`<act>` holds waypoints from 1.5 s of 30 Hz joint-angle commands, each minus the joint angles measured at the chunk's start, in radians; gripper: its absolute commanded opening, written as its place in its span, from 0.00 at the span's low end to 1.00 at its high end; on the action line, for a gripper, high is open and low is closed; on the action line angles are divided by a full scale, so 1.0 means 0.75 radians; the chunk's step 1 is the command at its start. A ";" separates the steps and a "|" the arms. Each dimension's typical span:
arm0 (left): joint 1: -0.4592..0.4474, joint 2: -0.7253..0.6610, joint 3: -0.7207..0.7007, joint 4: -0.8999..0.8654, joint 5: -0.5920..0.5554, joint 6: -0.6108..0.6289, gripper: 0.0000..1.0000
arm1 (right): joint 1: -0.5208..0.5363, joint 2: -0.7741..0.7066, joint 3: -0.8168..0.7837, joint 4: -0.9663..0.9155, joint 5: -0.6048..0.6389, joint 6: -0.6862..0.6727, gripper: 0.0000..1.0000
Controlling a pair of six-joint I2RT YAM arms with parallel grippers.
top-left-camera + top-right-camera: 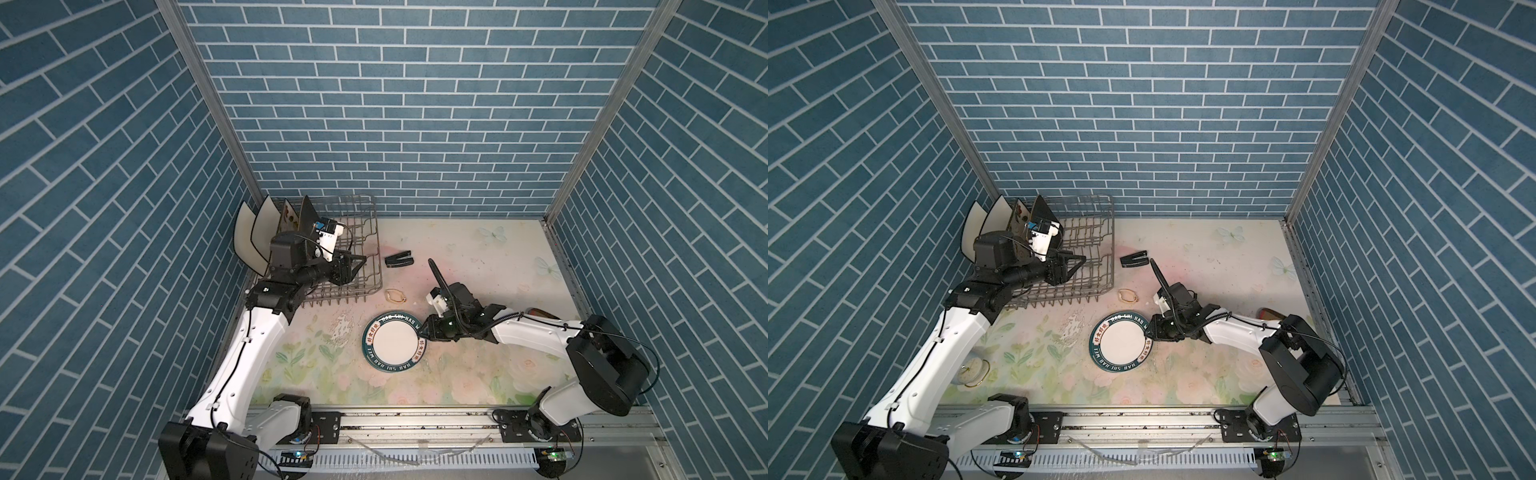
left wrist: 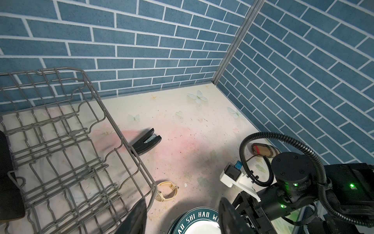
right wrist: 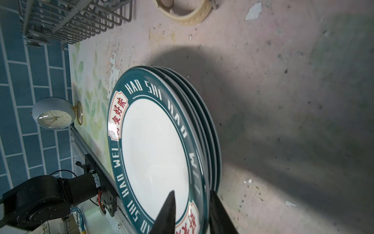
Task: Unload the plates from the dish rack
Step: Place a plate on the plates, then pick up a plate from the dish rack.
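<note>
1. Right wrist view: the right gripper (image 3: 191, 191) straddles the rim of the stack of round plates (image 3: 153, 145). One finger is over the white face of the top plate and the other is outside the stack's edge. Whether the fingers clamp the rim or stand free of it, I cannot tell.
2. In both top views the stack of round plates (image 1: 392, 343) (image 1: 1123, 343) lies flat around the middle of the table (image 1: 478, 257), nearer than the dish rack. The right gripper (image 1: 422, 330) (image 1: 1148, 328) is at the stack's right edge.
3. The dish rack (image 1: 378, 249) (image 1: 1113, 249) stands at the far left of the table, close to the far wall.
4. Standing on edge in the rack's left end are two cream plates (image 1: 249, 241), a flowered plate (image 1: 289, 216) and a black plate (image 1: 309, 216). All are square, and the left arm's wrist partly hides them.
5. The left gripper (image 1: 356, 268) (image 1: 1073, 264) hovers over the rack's near right part. In the left wrist view its fingers are spread wide (image 2: 182, 202) and grasp nothing.
6. A black stapler (image 1: 399, 260) lies just right of the rack.
7. A watch (image 1: 395, 296) with a cream strap lies between the rack's near right corner and the stack.
8. A clock (image 1: 971, 370) sits at the near left.
</note>
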 commanded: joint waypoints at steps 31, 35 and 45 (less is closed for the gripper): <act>0.007 -0.026 0.132 -0.241 -0.468 0.156 0.58 | 0.004 0.056 0.183 -0.268 0.067 -0.199 0.17; 0.007 0.006 0.222 -0.313 -0.665 0.187 0.58 | 0.004 0.049 0.223 -0.319 0.099 -0.250 0.19; 0.007 0.238 0.560 -0.471 -1.000 0.268 0.59 | -0.016 -0.064 0.275 -0.417 0.268 -0.455 0.31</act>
